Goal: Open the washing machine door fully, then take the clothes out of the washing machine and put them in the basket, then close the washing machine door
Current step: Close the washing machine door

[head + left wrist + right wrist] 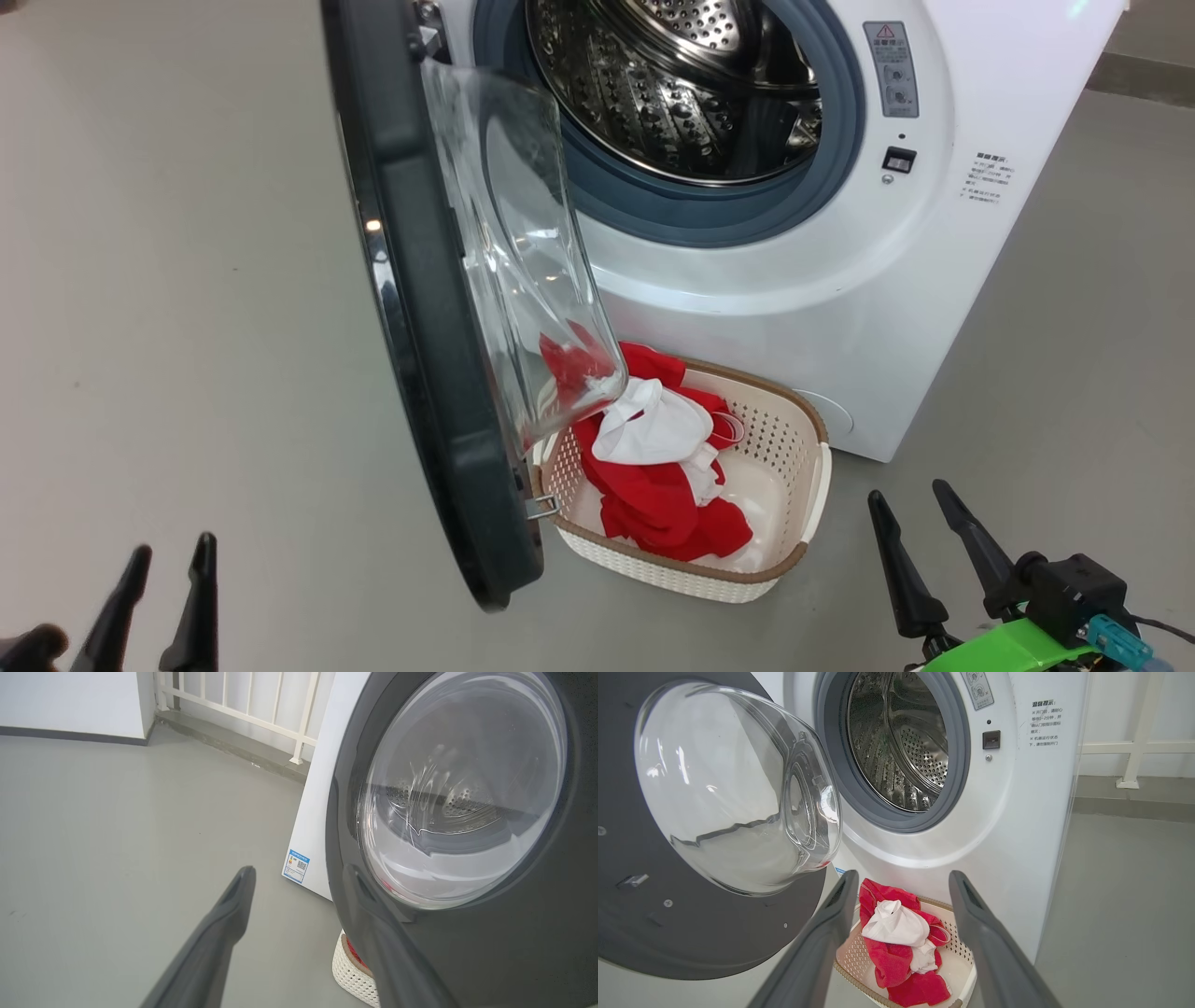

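The white washing machine (pixel 840 271) stands with its door (pixel 439 355) swung wide open to the left, glass bowl (pixel 733 793) facing the drum (pixel 672 84), which looks bare steel. Red and white clothes (pixel 663 467) lie in the cream basket (pixel 794 467) on the floor under the opening. My left gripper (pixel 168 560) is open at the lower left, outside the door, whose black rim (pixel 467 952) fills the right of the left wrist view. My right gripper (pixel 920 499) is open at the lower right, apart from the basket. In the right wrist view the clothes (pixel 901 947) sit between its fingers (pixel 971 905).
Grey floor (pixel 168 280) spreads to the left of the door and to the right of the machine. A white railing (pixel 243 704) on a low kerb runs behind the machine. A blue label (pixel 295 865) is stuck low on the machine's side.
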### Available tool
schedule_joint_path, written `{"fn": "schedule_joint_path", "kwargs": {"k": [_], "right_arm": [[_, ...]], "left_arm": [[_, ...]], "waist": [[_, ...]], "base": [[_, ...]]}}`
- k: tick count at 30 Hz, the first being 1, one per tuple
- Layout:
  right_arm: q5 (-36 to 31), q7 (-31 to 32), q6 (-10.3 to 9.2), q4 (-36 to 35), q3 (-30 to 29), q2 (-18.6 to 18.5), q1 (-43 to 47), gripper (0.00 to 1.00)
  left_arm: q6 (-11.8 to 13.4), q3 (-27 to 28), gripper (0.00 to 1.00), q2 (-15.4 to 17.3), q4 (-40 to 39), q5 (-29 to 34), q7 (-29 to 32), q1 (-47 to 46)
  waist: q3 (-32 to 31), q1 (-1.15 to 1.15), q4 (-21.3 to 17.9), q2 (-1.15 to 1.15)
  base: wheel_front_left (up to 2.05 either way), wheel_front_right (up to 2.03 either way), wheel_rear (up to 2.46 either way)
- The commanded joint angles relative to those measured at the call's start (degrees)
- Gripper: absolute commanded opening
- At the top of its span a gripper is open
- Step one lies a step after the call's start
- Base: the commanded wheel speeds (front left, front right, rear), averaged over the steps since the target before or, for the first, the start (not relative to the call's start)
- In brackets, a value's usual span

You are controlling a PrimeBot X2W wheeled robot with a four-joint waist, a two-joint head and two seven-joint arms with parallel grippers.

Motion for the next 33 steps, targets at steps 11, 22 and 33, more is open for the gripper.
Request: {"fn": "schedule_joint_path", "kwargs": {"k": [11,22,33], "right_arm": [[-0.29,-0.38,0.36,-2.27,0.58,-0.14,-0.84,1.0],[-0.21,-0.38,0.36,-1.37,0.73,0.24,-0.25,1.0],[-0.2,-0.38,0.36,-1.26,0.93,0.29,-0.18,1.0]], "left_arm": [[-0.32,11.97,1.0,-9.3,-8.44,22.25,-0.69,2.29],[-0.32,12.72,1.0,-11.03,-6.57,23.2,-0.7,3.37],[-0.32,10.57,0.84,-10.1,-8.73,17.98,-0.7,2.0]], "waist": [[-0.1,0.0,-0.56,0.0],[-0.44,0.0,-0.72,0.0],[-0.61,0.0,-0.94,0.0]], "base": [[0.0,0.0,0.0],[0.0,0.0,0.0],[0.0,0.0,0.0]]}}
